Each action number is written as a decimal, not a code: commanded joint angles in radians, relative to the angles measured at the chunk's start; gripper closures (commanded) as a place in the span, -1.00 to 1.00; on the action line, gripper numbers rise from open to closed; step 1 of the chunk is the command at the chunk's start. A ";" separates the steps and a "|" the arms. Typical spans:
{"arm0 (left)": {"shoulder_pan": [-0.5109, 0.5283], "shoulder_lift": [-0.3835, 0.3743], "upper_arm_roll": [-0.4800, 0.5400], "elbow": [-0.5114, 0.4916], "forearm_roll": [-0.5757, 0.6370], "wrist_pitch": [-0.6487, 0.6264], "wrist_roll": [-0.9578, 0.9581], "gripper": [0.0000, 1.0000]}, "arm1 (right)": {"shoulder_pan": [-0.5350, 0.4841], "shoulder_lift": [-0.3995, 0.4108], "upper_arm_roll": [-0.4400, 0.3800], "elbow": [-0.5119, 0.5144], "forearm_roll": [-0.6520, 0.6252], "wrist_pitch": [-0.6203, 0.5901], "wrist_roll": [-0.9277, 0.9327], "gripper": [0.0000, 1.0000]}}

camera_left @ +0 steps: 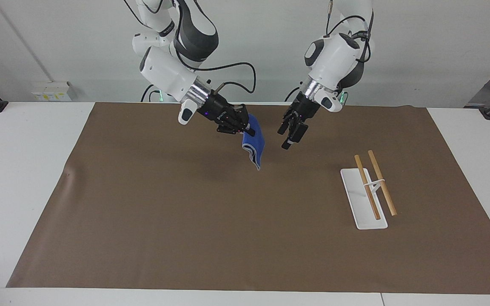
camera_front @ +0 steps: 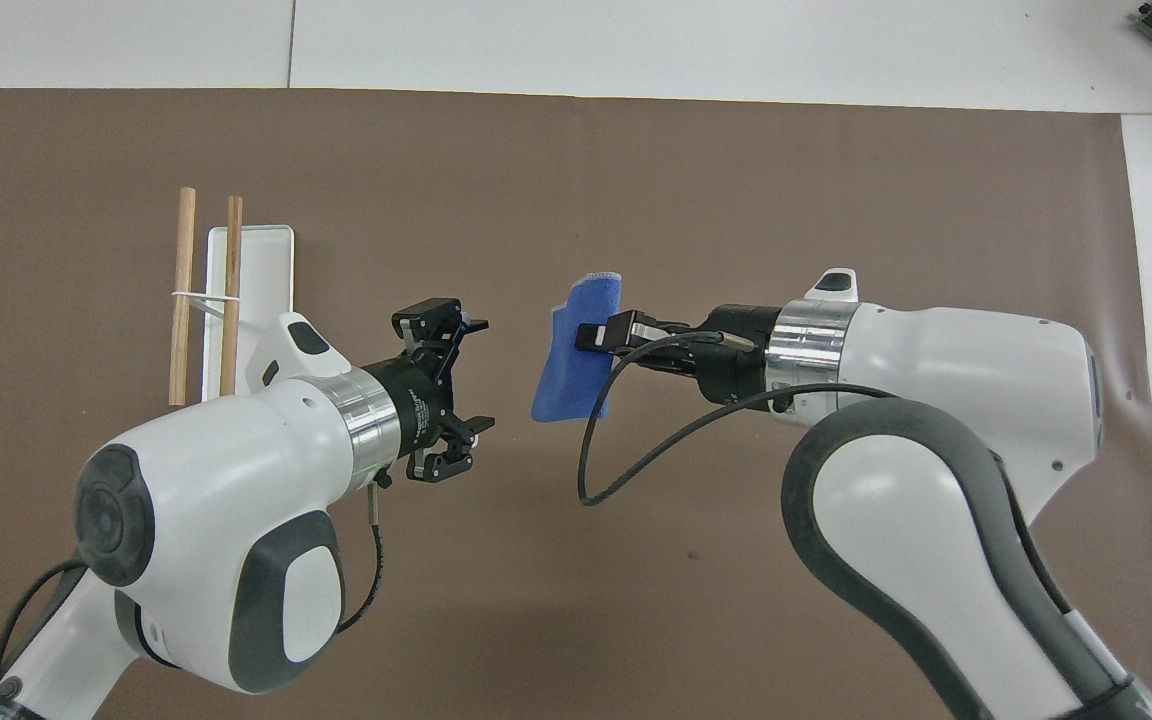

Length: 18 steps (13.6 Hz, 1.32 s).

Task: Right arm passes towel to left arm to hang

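Note:
The blue towel [camera_left: 254, 146] [camera_front: 576, 350] hangs folded in the air over the middle of the brown mat, pinched at its upper edge by my right gripper [camera_left: 247, 129] [camera_front: 591, 335], which is shut on it. My left gripper [camera_left: 289, 132] [camera_front: 471, 375] is open and points at the towel from the rack's side, a short gap away and not touching it. Both grippers are raised above the mat.
A white rack base [camera_left: 362, 199] [camera_front: 261, 265] with two wooden bars [camera_left: 374, 185] [camera_front: 206, 290] stands on the mat toward the left arm's end. The brown mat [camera_left: 211, 238] covers most of the white table. A black cable loops down from the right wrist [camera_front: 601, 470].

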 commanded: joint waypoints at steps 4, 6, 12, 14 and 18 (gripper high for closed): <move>-0.006 -0.038 -0.007 -0.033 -0.016 -0.002 -0.224 -1.00 | -0.006 -0.043 0.000 -0.017 0.086 -0.099 0.059 1.00; -0.006 -0.038 -0.007 -0.028 -0.016 -0.003 -0.313 -1.00 | 0.012 -0.046 0.000 -0.017 0.086 -0.093 0.086 1.00; 0.010 -0.051 0.003 -0.025 -0.003 -0.141 -0.406 -1.00 | 0.032 -0.045 -0.001 -0.029 0.034 -0.038 0.033 1.00; 0.013 -0.065 0.020 -0.027 0.031 -0.207 -0.406 -1.00 | -0.005 -0.042 -0.003 -0.032 -0.017 -0.035 -0.031 1.00; 0.013 -0.075 0.037 -0.027 0.066 -0.269 -0.383 -1.00 | -0.040 -0.037 -0.001 -0.032 -0.081 -0.044 -0.108 1.00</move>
